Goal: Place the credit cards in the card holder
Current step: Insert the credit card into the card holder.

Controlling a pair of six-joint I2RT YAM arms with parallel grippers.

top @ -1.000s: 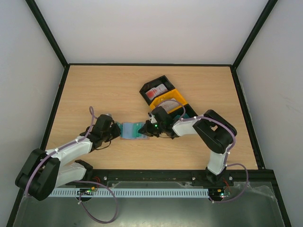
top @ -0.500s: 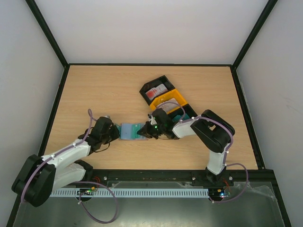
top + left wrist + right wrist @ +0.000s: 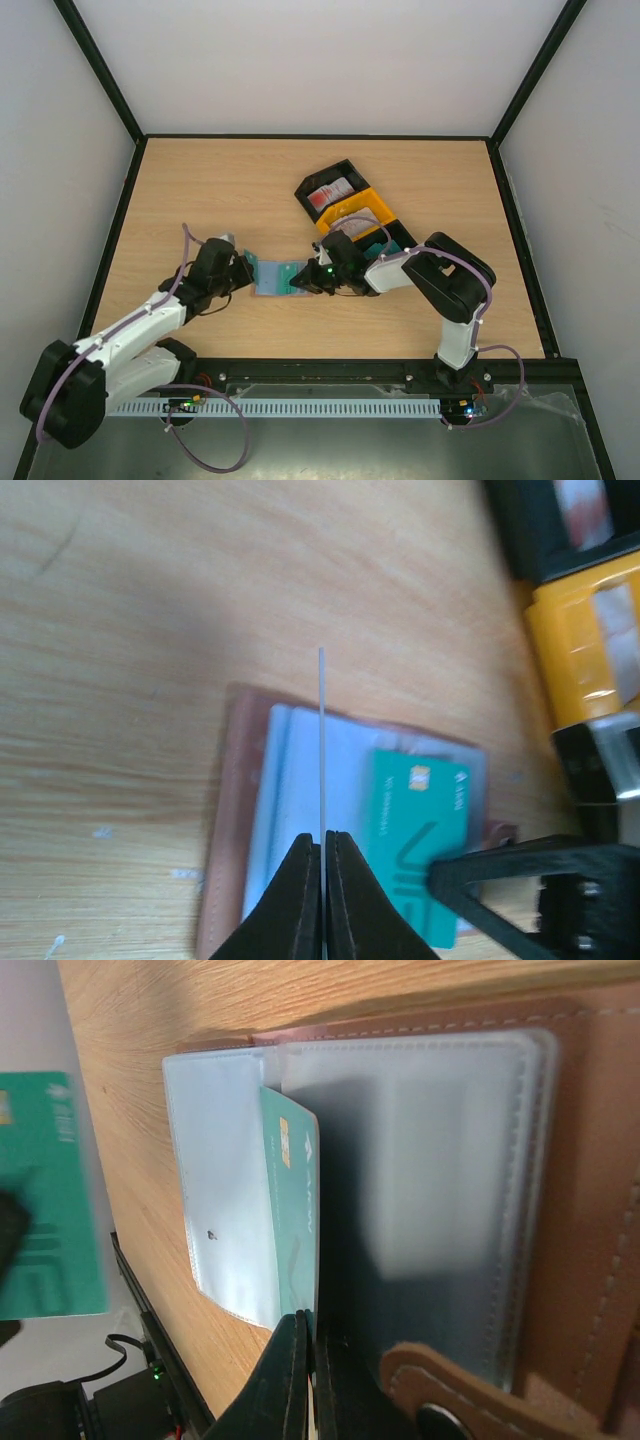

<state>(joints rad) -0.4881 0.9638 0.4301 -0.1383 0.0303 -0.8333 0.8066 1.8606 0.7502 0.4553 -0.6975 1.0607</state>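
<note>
The left gripper (image 3: pixel 242 270) has risen a little at the left end of the open card holder (image 3: pixel 283 279), which lies lengthwise between it and the right gripper (image 3: pixel 306 281); what either holds is too small to tell here.

Left wrist view: fingers pinch a card (image 3: pixel 321 730) seen edge-on, a thin line pointing away over the holder.

Right wrist view: fingers pressed together at a sleeved teal card (image 3: pixel 292 1200), half hidden; whether they grip card or sleeve is unclear.

Plain white walls (image 3: pixel 320 60) are enclosing a light wooden table (image 3: pixel 210 190); black frame rails (image 3: pixel 318 136) are running along its edges and corners.
</note>
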